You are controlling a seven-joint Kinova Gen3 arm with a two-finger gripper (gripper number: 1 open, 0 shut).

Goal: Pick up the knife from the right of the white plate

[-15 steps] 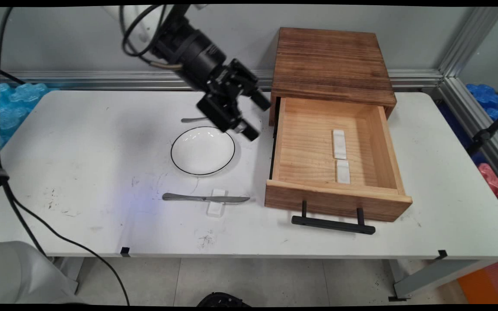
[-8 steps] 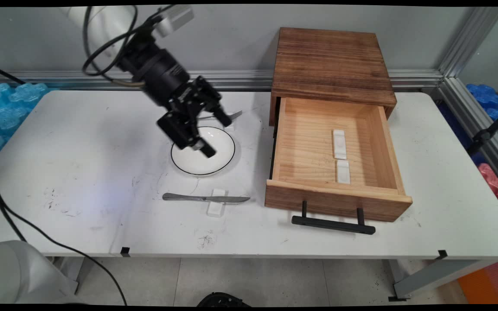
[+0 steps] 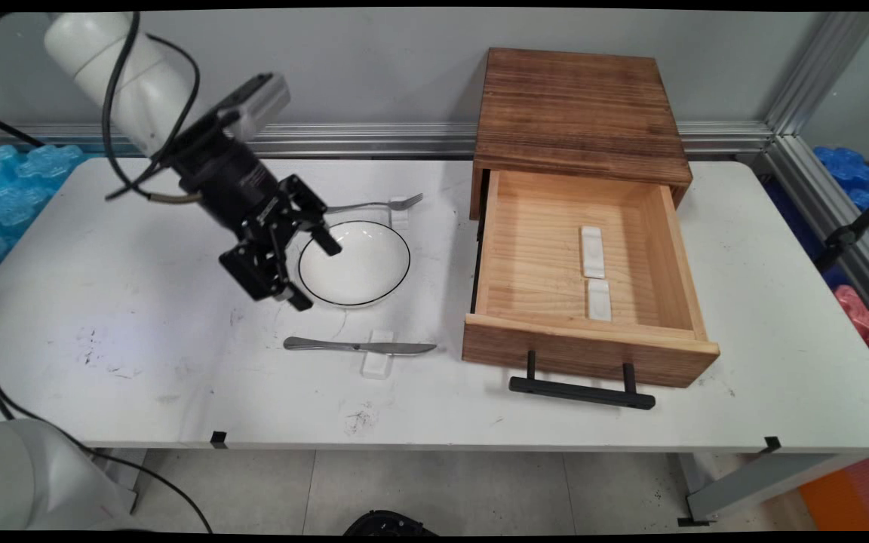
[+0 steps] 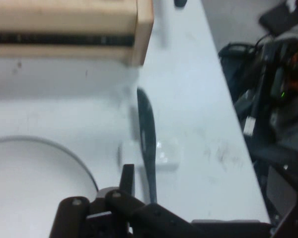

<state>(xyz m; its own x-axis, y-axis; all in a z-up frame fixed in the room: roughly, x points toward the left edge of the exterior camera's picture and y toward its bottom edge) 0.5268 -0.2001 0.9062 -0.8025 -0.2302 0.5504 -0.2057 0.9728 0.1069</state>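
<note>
Swinging leftward from beside the open drawer (image 3: 585, 271), the end effector (image 3: 310, 275) is now hovering wide and empty over the plate's (image 3: 374, 268) left rim, with the knife (image 3: 359, 347) lying propped on its rest (image 3: 378, 363) below.

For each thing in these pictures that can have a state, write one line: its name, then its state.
gripper: open, empty, above the plate's left rim.
drawer: pulled open, two white rests inside.
plate: upright, empty.
knife: flat, blade across a white rest.
fork: lying, head propped on a white rest behind the plate.
</note>
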